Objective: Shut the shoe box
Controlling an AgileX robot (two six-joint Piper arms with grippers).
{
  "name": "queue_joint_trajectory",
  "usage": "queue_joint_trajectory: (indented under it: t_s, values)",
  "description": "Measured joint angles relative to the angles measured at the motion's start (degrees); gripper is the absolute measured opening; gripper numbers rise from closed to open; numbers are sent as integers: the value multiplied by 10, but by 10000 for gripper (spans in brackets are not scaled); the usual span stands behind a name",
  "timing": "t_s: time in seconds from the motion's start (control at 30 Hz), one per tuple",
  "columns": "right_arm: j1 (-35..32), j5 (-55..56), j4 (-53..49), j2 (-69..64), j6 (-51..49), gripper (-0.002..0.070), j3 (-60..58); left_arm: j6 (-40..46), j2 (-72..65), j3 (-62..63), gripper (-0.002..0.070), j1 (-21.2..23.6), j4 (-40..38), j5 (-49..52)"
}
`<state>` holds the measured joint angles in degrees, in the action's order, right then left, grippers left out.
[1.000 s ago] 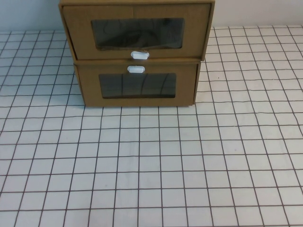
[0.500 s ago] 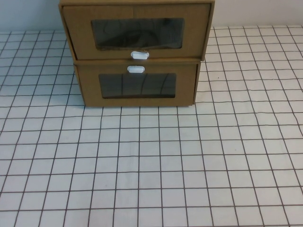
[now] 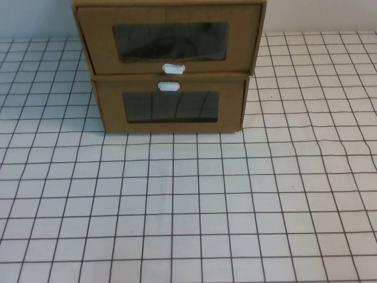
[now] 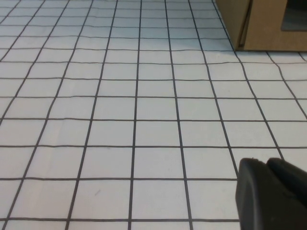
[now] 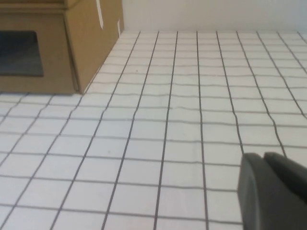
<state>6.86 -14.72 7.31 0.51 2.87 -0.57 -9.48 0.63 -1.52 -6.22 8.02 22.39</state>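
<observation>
The shoe box (image 3: 169, 36) is the upper brown cardboard drawer at the back of the table, with a clear window and a white pull tab (image 3: 174, 68) just below it. Its front panel seems to stand slightly forward of its casing. It sits on a twin drawer (image 3: 171, 106) whose white tab (image 3: 168, 86) is above the window. Neither gripper shows in the high view. My left gripper (image 4: 266, 163) hovers low over the table, left of the boxes, fingers together and empty. My right gripper (image 5: 263, 156) hovers low to the right of the boxes, fingers together and empty.
The table (image 3: 194, 200) is covered by a white cloth with a black grid. A pale wall (image 3: 318, 15) runs behind the boxes. The twin drawer's corner shows in the left wrist view (image 4: 268, 28) and its side in the right wrist view (image 5: 91, 43).
</observation>
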Motion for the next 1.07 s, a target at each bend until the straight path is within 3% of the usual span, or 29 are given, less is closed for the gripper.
queue_joint_trajectory:
  t_s: [1.07]
  values:
    - [-11, -54, -32, 0, -33, -13, -8, 0, 0, 0, -2, 0, 6, 1]
